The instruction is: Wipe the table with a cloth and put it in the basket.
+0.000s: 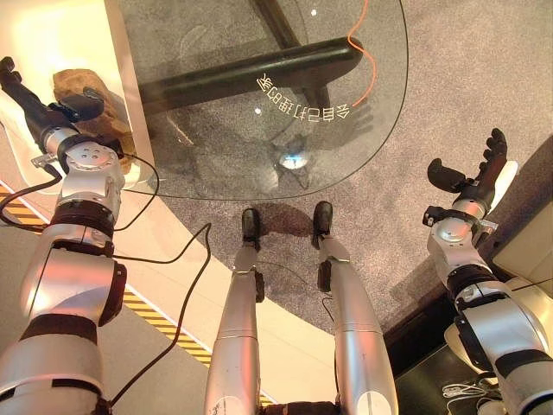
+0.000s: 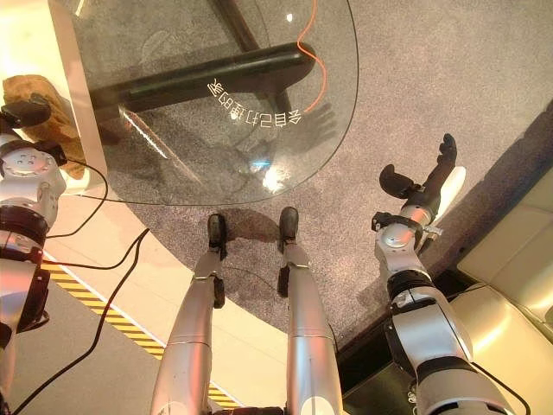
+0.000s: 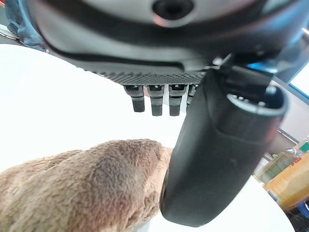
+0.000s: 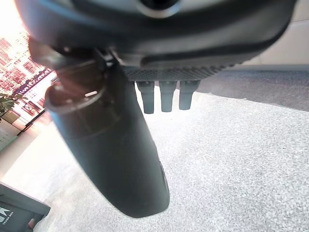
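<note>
Brown cloth [image 1: 82, 91] lying on the white table [image 1: 43, 35] just beneath the spread-fingered left hand [image 1: 39, 108]; right hand [image 1: 475, 173] wide, empty, over carpet [image 1: 484, 69].

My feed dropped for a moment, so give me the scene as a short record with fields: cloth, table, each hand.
cloth: brown fluffy cloth, lying on the white surface to the robot's left
left hand: left hand over the cloth, fingers straight, thumb beside the cloth; not closed on it
right hand: right hand open over the grey carpet, holding nothing
table: glass table in front, dark base bar and an orange cable visible through it
</note>
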You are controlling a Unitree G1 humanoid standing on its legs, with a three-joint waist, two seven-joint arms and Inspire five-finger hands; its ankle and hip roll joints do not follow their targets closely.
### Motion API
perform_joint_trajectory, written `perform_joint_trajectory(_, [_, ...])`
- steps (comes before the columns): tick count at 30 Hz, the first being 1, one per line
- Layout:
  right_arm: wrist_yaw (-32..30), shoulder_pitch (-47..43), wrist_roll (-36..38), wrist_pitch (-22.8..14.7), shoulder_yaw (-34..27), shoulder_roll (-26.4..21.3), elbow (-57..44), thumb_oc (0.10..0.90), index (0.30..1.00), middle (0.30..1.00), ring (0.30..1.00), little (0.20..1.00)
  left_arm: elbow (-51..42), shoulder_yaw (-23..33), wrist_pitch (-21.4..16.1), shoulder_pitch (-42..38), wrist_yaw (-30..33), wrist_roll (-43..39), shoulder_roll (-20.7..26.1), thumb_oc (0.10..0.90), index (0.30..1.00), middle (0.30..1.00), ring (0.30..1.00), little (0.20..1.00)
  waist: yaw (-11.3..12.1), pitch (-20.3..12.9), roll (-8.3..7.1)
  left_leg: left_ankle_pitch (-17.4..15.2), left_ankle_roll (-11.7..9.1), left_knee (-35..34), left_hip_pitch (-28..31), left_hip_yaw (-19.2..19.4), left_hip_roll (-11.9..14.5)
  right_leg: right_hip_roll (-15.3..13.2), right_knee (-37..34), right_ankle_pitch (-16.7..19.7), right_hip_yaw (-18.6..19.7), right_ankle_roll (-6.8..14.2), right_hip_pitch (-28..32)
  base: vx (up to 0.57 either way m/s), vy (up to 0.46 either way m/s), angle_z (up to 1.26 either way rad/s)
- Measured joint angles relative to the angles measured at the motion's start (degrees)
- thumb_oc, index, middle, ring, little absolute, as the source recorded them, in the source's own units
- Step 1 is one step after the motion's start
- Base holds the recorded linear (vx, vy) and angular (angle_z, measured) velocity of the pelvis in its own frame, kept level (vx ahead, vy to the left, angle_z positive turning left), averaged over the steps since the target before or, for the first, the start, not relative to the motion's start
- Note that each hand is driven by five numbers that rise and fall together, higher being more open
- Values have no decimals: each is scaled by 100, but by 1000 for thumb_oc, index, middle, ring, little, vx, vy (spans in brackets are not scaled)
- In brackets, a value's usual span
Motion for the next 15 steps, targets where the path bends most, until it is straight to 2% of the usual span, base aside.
perform_joint_trajectory(2, [4,0,0,2,0,0,1,800,900,900,900,900,-15,0,-30,0,2,-2,0,800,900,900,900,900,1,0,0,0,0,1,0,0,0,0,1,1,0,-1,1,-4,-17,0])
perform_joint_trajectory(6, [228,41,8,154,19,3,8,800,900,900,900,900,-246,6,-372,11,56,-6,0,800,900,900,900,900,13,0,-1,1,0,17,14,-11,0,-2,8,4,-16,-1,27,-9,-57,1])
perform_joint_trajectory(10, [523,224,14,357,25,74,61,800,900,900,900,900,-726,17,-744,189,69,-20,-1,800,900,900,900,900,12,4,-11,1,-1,-13,269,-43,-1,-10,-26,4,-63,-1,303,-21,-66,3])
perform_joint_trajectory(12, [765,472,17,460,21,155,161,800,900,900,900,900,-1018,115,-1032,571,28,-196,-3,800,900,900,900,900,14,0,-19,1,-1,-169,718,-41,23,-4,-192,11,-90,11,757,-16,-95,-3])
perform_joint_trajectory(15, [1085,985,15,651,-32,190,233,800,900,900,900,900,-1386,491,-1182,1178,-231,-389,-1,800,900,900,900,900,92,-2,-24,25,-31,-585,1629,-23,106,44,-673,97,-119,51,1687,6,-92,-7])
